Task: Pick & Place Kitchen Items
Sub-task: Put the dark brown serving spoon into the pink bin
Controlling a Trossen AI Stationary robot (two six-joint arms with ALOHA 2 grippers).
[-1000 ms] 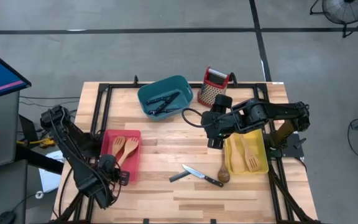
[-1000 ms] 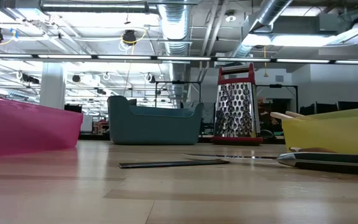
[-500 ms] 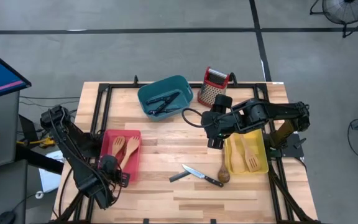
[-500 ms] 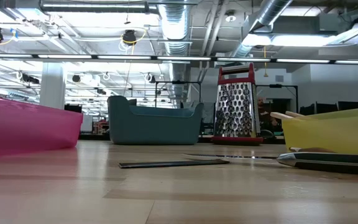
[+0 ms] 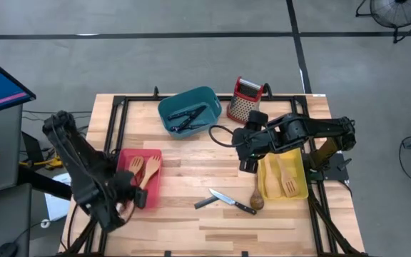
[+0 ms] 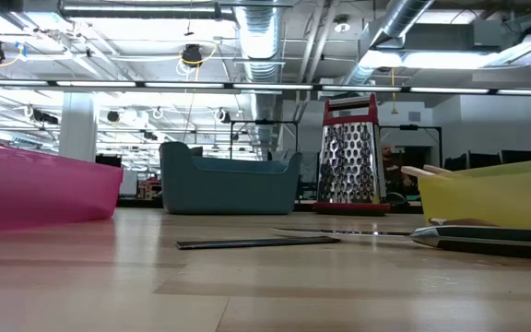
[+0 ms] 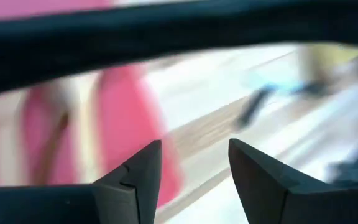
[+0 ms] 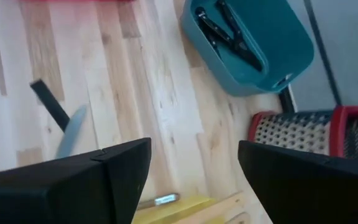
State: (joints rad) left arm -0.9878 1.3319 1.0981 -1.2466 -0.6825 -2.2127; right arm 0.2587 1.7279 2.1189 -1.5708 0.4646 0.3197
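Left gripper [image 5: 140,198] is seen at the near edge of the red plastic bin [image 5: 125,163], its two dark fingers [image 7: 143,174] spread apart with nothing between them. Two pale wooden utensils [image 5: 143,171], forked at the ends, are lying inside that bin. Right gripper [image 5: 246,163] is held over bare table beside the yellow plastic bin [image 5: 266,187], its fingers [image 8: 110,171] wide apart and empty. Pale wooden utensils [image 5: 286,178] are lying in the yellow bin, and dark-handled utensils [image 5: 188,117] in the teal plastic bin [image 5: 168,107]. On the light wooden table [image 5: 191,228] a black-handled steel knife [image 5: 231,202] is lying beside a dark wooden spoon [image 5: 257,197]. A red-topped metal box grater [image 5: 245,98] is standing next to the teal bin.
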